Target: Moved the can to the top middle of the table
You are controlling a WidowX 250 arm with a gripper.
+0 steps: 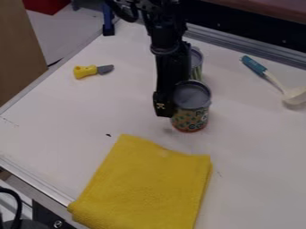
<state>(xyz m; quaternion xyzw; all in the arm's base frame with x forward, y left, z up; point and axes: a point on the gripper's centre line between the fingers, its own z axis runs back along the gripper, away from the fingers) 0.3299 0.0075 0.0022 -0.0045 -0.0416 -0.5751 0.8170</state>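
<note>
Fingers of the black gripper hang down against the near can's left side — I cannot tell whether they are clenched on it or released. Going left to right, a toy knife lies on the white table, yellow handle to the left, grey blade to the right. Nearer the camera, a folded yellow cloth lies flat. To its upper right is the near can, close to mid-table; it looks upright, long axis vertical, its grey end up and its patterned label facing the camera. Just behind it, toward the far edge, is a second can, partly hidden by the arm. At the right lies a ladle — teal handle toward the far edge, pale head toward the right edge.
</note>
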